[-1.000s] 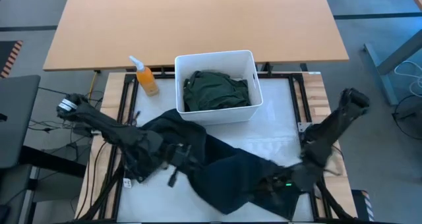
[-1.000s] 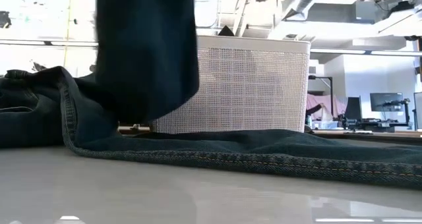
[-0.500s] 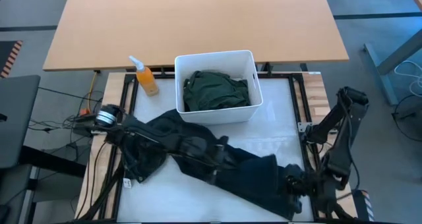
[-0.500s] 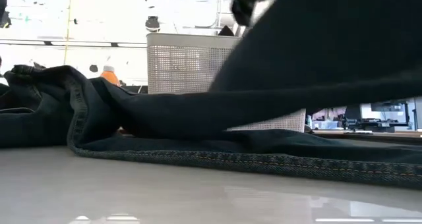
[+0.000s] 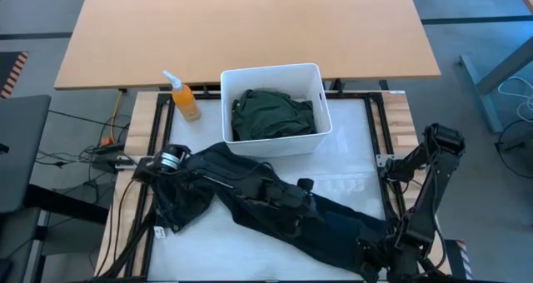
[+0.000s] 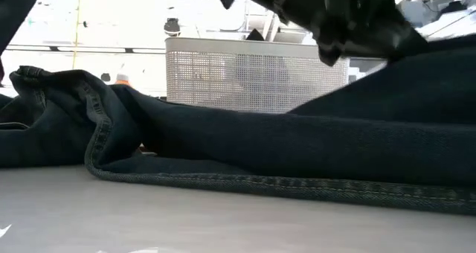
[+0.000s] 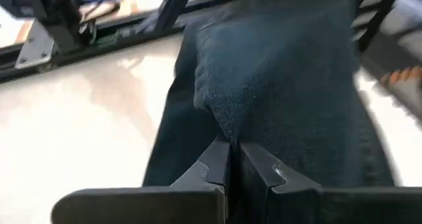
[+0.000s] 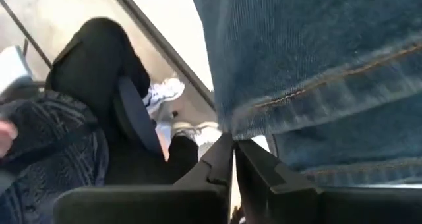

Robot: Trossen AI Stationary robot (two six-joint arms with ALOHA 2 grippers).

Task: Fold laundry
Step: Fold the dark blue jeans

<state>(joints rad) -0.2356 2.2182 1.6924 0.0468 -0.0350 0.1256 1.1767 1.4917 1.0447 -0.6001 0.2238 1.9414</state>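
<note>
Both jaws pinch the trousers [image 5: 275, 204]: left gripper [image 7: 232, 159] mid-table, right gripper [image 8: 232, 151] over the near right corner.

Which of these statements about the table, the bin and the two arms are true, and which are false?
1. The white bin holds a dark green garment. True.
2. The dark trousers lie inside the bin. False: they are spread on the table in front of it.
3. The left gripper is shut on the trousers. True.
4. An orange bottle stands beside the bin. True.
5. The right gripper has its fingers spread wide. False: they pinch the trousers' hem.
</note>
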